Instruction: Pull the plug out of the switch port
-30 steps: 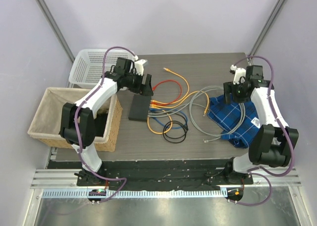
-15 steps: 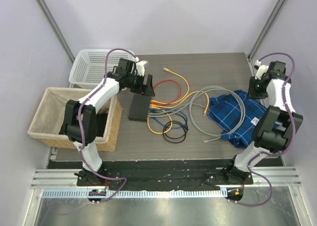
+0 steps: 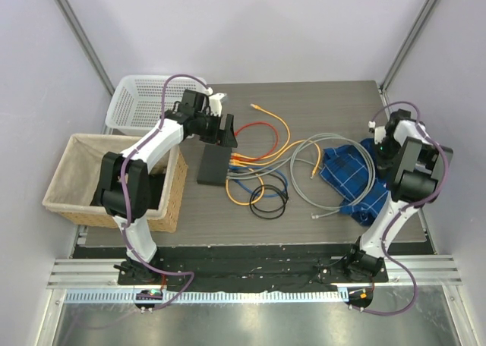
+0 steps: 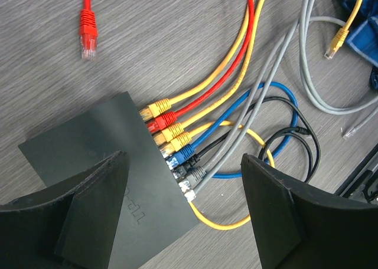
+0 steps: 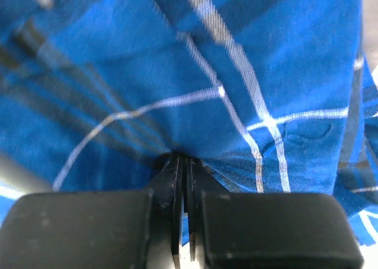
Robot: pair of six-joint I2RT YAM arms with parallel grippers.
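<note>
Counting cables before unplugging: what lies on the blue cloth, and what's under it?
A grey cable loops across the cloth, and the right gripper pinches a fold of it. Whatever lies beneath the cloth is covered.

Flat black switch (image 4: 106, 127) — plugs (image 4: 167, 133) seated.

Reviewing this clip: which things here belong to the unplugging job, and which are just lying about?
Job: switch, the plugs in its ports, open left gripper above them.
Lying about: unplugged red cable end, loose grey cable, blue checked cloth pinched by right gripper, white basket, wicker hamper.
</note>
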